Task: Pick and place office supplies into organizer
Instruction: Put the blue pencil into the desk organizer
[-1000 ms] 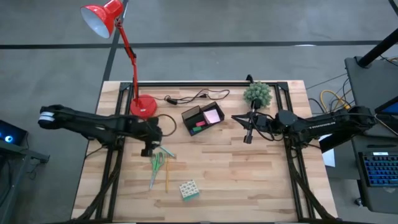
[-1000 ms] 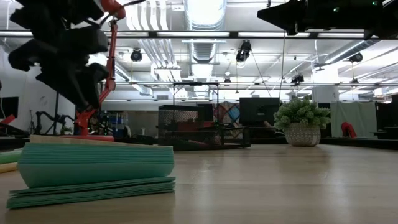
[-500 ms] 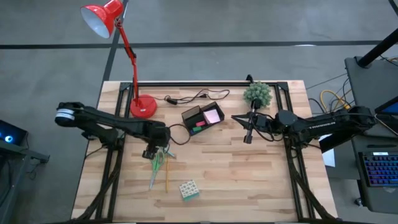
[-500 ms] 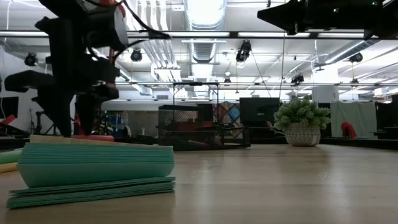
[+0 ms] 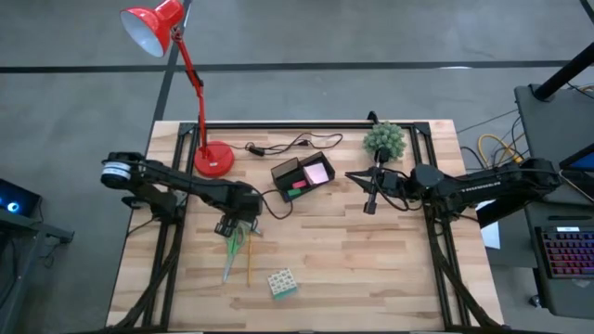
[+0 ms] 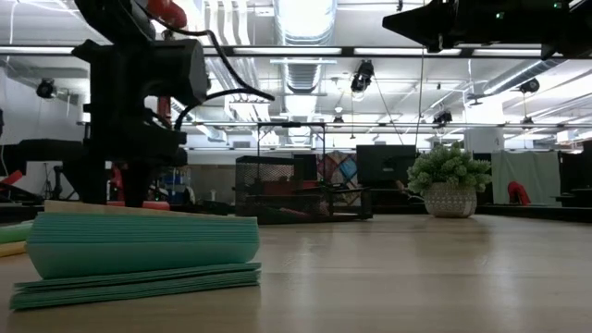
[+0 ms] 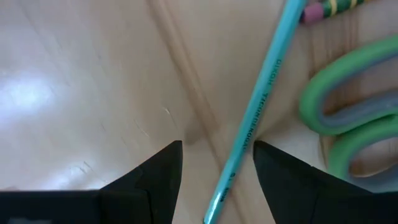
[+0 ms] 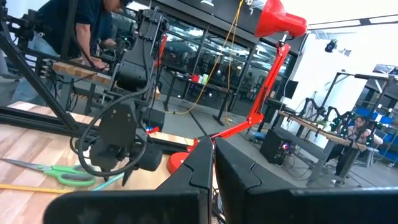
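My left gripper [image 5: 225, 225] is open, low over the table, and points down. Its fingers stand on either side of the teal pen [image 7: 261, 93] near one end; I see no touch. The pen lies flat on the wood, beside the green-handled scissors [image 7: 348, 93] and the yellow pencil [image 5: 248, 264]. The black organizer [image 5: 286, 170] sits toward the far edge and holds the pink sticky-note pad [image 5: 317, 173] and erasers [image 5: 295, 190]. A teal stack of sheets with a pale patterned top lies near the near edge. My right gripper [image 5: 371, 199] is shut and hovers right of the organizer.
A red desk lamp stands with its round base [image 5: 213, 160] left of the organizer, and its cable [image 5: 288, 144] trails along the far edge. A small potted plant [image 5: 385, 139] stands behind my right gripper. A teal stack of sheets [image 6: 139, 254] fills the low view's foreground. People work at benches [image 8: 87, 37] beyond the table.
My left arm has reached farther toward the table's right, and its gripper has come down toward the pen and scissors. Nothing on the table has moved.
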